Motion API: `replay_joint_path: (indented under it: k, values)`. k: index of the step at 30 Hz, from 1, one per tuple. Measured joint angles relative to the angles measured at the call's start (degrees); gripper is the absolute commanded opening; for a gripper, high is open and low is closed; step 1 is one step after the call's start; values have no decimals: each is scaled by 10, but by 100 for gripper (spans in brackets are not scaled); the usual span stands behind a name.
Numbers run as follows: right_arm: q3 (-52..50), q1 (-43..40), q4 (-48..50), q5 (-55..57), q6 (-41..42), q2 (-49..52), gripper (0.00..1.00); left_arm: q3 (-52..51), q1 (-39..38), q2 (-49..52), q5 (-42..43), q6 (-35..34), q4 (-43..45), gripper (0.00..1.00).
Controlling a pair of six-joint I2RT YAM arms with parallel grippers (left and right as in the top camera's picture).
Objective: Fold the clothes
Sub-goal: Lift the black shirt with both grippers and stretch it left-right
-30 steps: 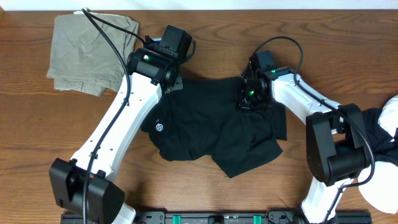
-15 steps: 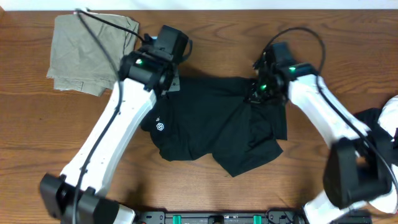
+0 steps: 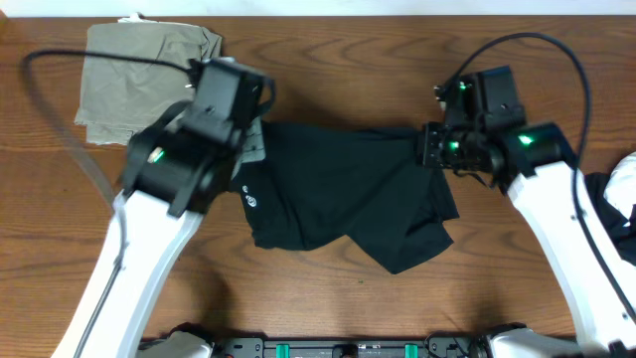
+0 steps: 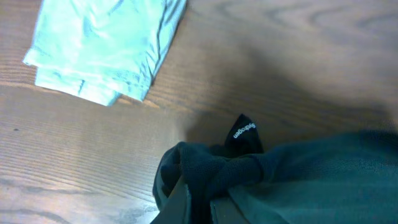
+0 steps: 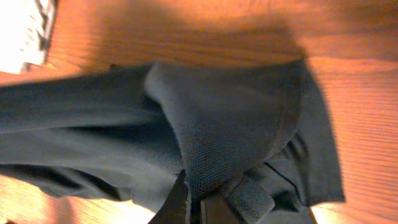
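Observation:
A plain black shirt with a small round white logo hangs stretched between my two grippers above the table's middle. My left gripper is shut on its bunched left top corner; the left wrist view shows the fabric pinched between the fingers. My right gripper is shut on the right top corner; the right wrist view shows the cloth clamped between the fingers. The shirt's lower part sags crumpled toward the table.
An olive-khaki folded garment lies at the back left; it shows pale in the left wrist view. More black and white clothes lie at the right edge. A black rail runs along the front edge.
Both grippers have risen and moved apart with the shirt's top corners in them. The shirt's top edge is now pulled straight and its body has lifted.

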Motion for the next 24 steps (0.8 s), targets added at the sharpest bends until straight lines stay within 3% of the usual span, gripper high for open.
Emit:
replay_joint_path:
  k: [10, 16, 24]
  values:
    - [26, -9, -37, 12, 0, -146, 1, 0, 0, -171, 2, 0, -6, 6]
    - [135, -9, -119, 23, -2, -175, 1, 24, 0, -236, 8, 0, -7, 6]
    - [267, -9, -194, 58, -6, -175, 1, 117, 0, -243, 49, 1, -14, 6]
